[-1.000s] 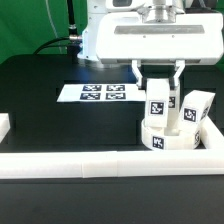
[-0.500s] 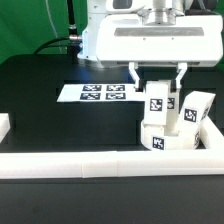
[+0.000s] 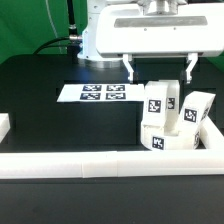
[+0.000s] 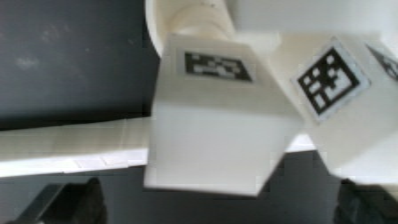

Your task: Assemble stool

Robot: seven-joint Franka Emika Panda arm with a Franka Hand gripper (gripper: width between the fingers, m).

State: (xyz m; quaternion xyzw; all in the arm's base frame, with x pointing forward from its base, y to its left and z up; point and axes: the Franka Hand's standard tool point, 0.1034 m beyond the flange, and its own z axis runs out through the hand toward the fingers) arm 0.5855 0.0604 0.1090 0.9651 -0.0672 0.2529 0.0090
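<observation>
- The black tabletop [image 3: 50, 125] carries the whole job. I see no loose stool part lying on its open stretch.
- The long white rail [image 3: 90, 163] runs along the near edge and turns back at the exterior view's right. All the work sits in that corner.
- The marker board [image 3: 97, 93] lies flat farther back, well apart from the stool parts.
- The seat [image 3: 175, 138] lies flat in the rail's corner, just beside the rail. I cannot tell whether it touches.
- Three legs stand on the seat and close together, the first upright and the second leaning toward the rail. The first leg [image 3: 160, 103] is toward the exterior view's left and the second leg [image 3: 198, 108] toward its right. In the wrist view they crowd the frame, the first leg [image 4: 210, 120] beside the second leg [image 4: 334, 85], with tags showing on both.
- I judge those three legs placed, so the task looks well past halfway. Whether they are fully home in their sockets I cannot tell from here.
- I can pick out the third leg in the exterior view. It is partly hidden behind the first.
- The fingers [image 3: 129, 68] stand wide apart above the legs and hold nothing, one on each side and clear of the first leg's top.
</observation>
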